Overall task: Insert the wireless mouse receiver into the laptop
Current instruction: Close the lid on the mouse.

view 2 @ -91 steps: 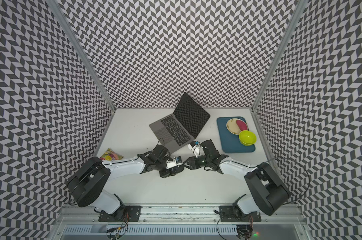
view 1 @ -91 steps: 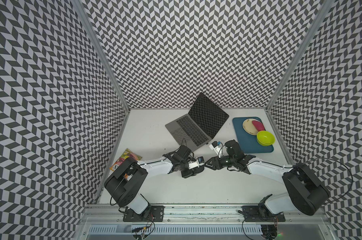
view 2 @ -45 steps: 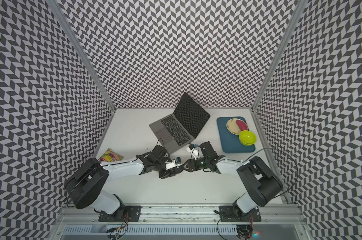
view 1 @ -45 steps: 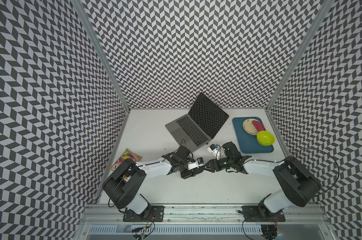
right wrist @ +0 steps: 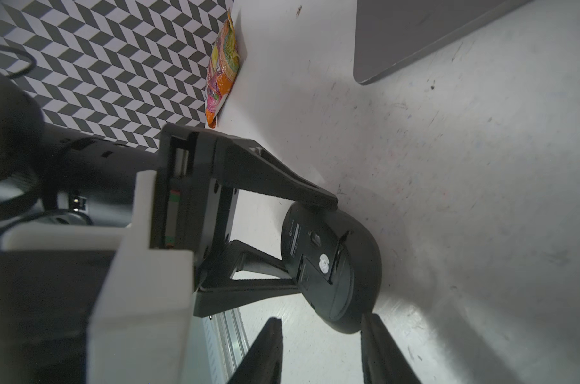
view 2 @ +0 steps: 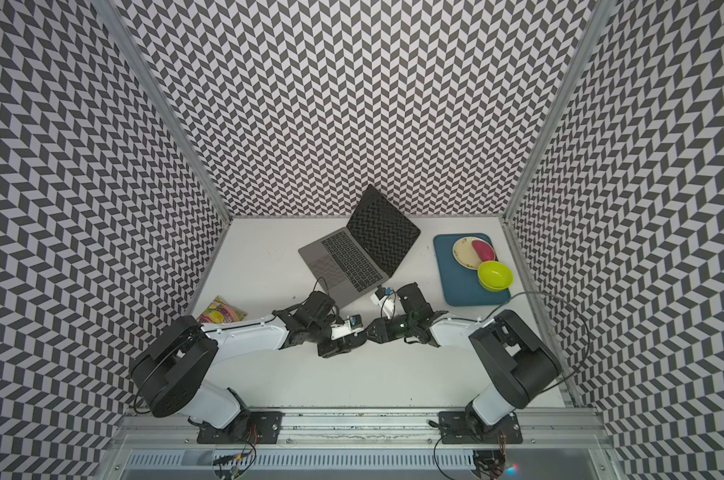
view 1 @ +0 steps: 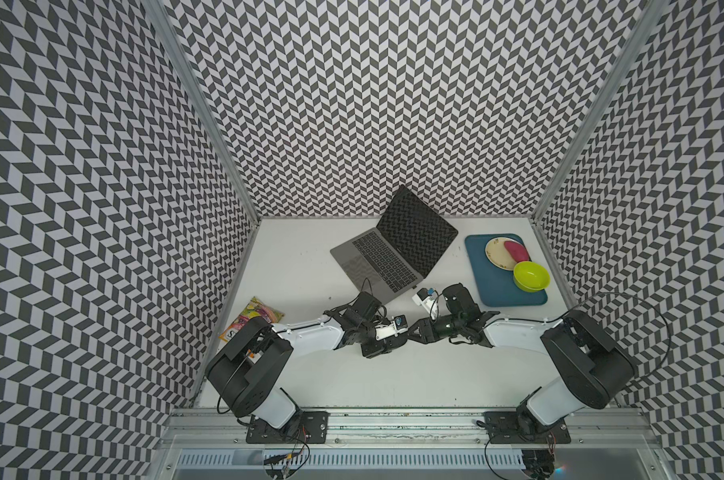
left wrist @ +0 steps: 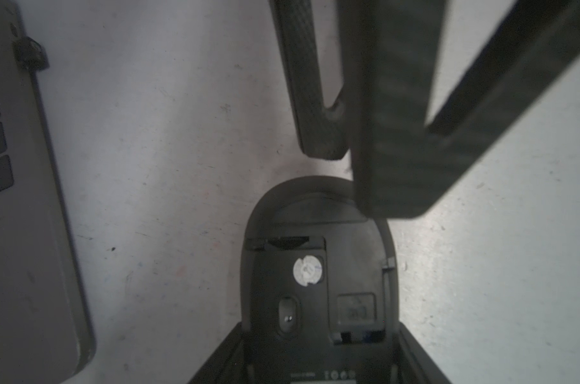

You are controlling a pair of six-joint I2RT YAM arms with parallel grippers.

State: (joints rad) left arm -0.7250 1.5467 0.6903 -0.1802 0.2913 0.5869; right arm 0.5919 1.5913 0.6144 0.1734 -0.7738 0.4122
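Over white bench (view 1: 302,266), grips upturned mouse (right wrist: 335,272) in left hand (right wrist: 310,242), low and level; points right hand (right wrist: 321,320) at its end, fingers apart.

You are looking into a booth closed by three walls papered in a black-and-white chevron pattern: a far wall (view 1: 393,104), a left wall (view 1: 82,208) and a right wall (view 1: 663,208). A bare aluminium left post (view 1: 200,104) and a matching right post (view 1: 596,104) run along the far corners. The booth's floor is a flat white tabletop (view 1: 302,257), lightly scuffed and speckled. A grey aluminium rail (view 1: 393,419) borders its near edge. The light is even, the shadows soft.
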